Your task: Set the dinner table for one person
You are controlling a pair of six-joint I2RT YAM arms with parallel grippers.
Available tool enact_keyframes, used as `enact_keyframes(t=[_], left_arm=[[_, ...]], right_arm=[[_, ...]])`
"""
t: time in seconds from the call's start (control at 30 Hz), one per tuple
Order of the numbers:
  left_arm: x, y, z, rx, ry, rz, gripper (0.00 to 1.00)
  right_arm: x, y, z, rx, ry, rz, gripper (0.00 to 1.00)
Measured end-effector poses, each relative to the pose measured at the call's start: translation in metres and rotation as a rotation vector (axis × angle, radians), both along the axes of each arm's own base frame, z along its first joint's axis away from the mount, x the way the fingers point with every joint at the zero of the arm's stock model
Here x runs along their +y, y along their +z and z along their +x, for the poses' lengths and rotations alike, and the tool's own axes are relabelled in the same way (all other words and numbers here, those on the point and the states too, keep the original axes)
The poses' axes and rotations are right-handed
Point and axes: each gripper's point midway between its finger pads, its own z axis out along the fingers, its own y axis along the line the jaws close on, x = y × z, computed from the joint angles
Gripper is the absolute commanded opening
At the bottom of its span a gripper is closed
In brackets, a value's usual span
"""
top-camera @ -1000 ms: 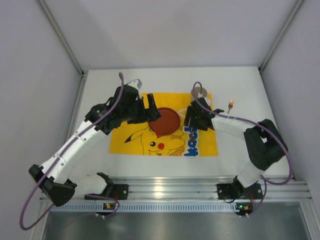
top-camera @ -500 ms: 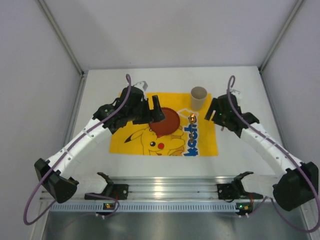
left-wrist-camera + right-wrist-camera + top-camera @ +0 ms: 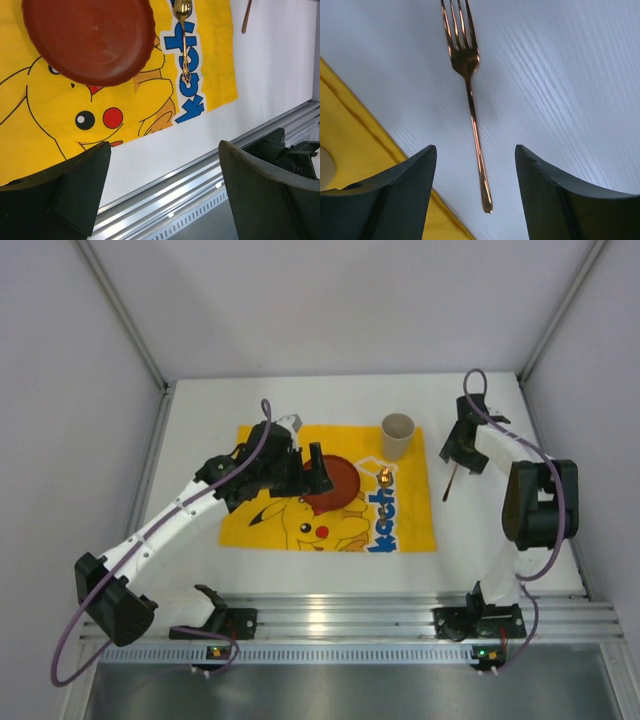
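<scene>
Nearest, a silver rail point(image 3: 330, 615) edges the table point(image 3: 300, 570), which spreads matte, white and flat under both grippers. A yellow mat point(image 3: 262, 525) lies on it. The left gripper point(image 3: 162, 146) hangs over the mat by a red plate point(image 3: 342, 483), fingers spread and empty. Right of the mat, the right gripper point(image 3: 475, 148) hangs released above a fork point(image 3: 471, 117) on the bare table. Farther off, a cup point(image 3: 397, 435) stands at the mat's far right corner

The counter point(image 3: 330, 575) is plain white. The mat point(image 3: 412, 530) is yellow, printed with a red-cheeked Pikachu and blue lettering. The plate point(image 3: 90, 40) is brick red, the cup point(image 3: 397, 435) beige, the spoon point(image 3: 184, 40) gold and the fork point(image 3: 470, 100) coppery.
</scene>
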Motion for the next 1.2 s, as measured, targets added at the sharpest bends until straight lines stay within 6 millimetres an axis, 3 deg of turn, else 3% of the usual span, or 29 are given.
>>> enact_keyframes(t=[0.13,0.3,0.37,0.5,0.63,0.8,1.0,1.1,1.2], left_arm=[[0.001,-0.006,-0.002,0.011,-0.004,0.009,0.94],[0.005,-0.010,-0.001,0.015,0.003,0.018,0.95],[0.008,-0.008,0.001,0.010,0.012,0.017,0.95],[0.017,-0.007,0.007,0.002,0.042,0.015,0.95],[0.023,-0.008,0.012,0.005,0.056,0.017,0.95],[0.022,-0.021,0.018,0.034,0.046,0.036,0.95],[0.014,-0.033,0.025,0.075,0.009,0.051,0.95],[0.008,-0.028,0.031,0.069,-0.008,0.045,0.95],[0.003,-0.022,0.035,0.056,-0.029,0.037,0.95]], right_arm=[[-0.005,0.003,0.048,-0.041,-0.013,-0.015,0.61],[-0.016,-0.021,0.069,0.008,-0.038,-0.047,0.58],[-0.018,-0.031,0.068,0.034,-0.052,-0.048,0.57],[-0.019,-0.031,0.064,0.045,-0.075,-0.050,0.52],[-0.018,-0.033,0.052,0.051,-0.096,-0.037,0.37],[-0.014,-0.036,0.034,0.054,-0.111,-0.011,0.28],[-0.011,-0.037,0.036,0.026,-0.112,0.009,0.15],[-0.011,-0.037,0.038,0.026,-0.109,0.010,0.00],[-0.011,-0.037,0.040,0.035,-0.109,0.009,0.00]])
